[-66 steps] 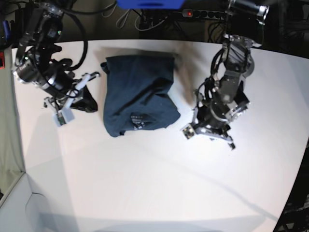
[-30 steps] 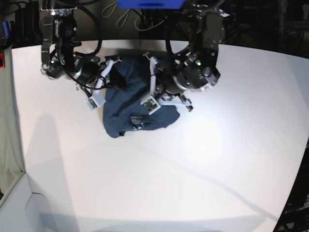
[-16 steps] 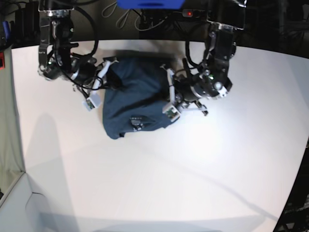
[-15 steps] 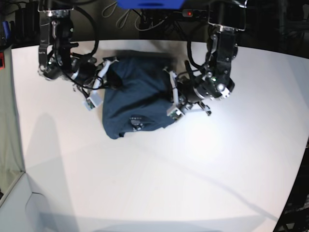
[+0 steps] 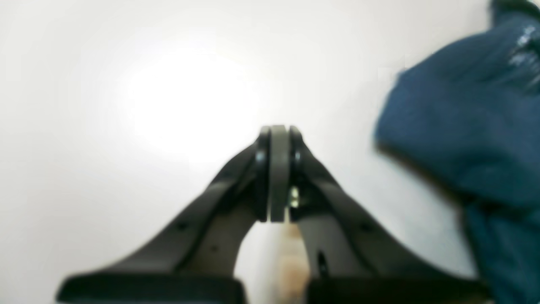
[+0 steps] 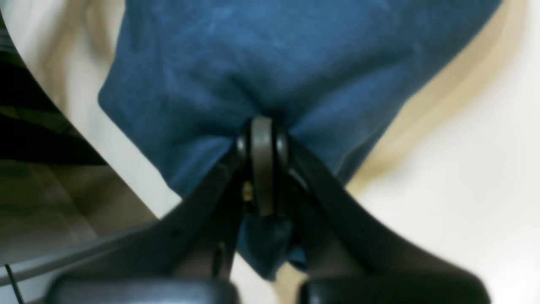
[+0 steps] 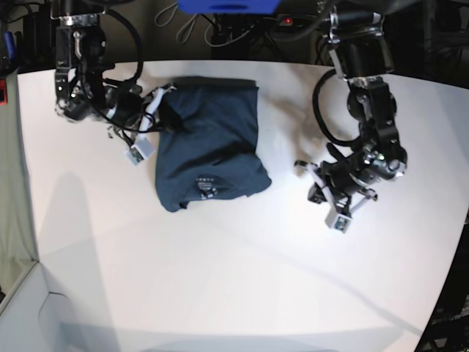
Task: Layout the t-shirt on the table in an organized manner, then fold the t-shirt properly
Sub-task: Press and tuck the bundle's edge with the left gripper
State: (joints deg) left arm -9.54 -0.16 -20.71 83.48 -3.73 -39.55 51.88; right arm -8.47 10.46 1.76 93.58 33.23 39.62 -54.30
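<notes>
The dark navy t-shirt (image 7: 209, 143) lies as a folded bundle on the white table (image 7: 220, 279), a small label showing near its front edge. My right gripper (image 7: 163, 111) is at the bundle's left edge; in the right wrist view it (image 6: 261, 139) is shut with nothing in it, above the t-shirt (image 6: 270, 63). My left gripper (image 7: 308, 177) hovers over bare table to the right of the bundle. Seen from the left wrist, it (image 5: 278, 135) is shut with nothing in it, and the t-shirt (image 5: 464, 126) is off to the right.
Cables and a power strip (image 7: 293, 20) lie beyond the table's far edge, beside a blue object (image 7: 227, 6). The tabletop curves away at the right. Bare white surface stretches in front of the shirt.
My left arm has pulled off the shirt's right side and swung right and forward over bare table. The right gripper stays at the shirt's left edge.
</notes>
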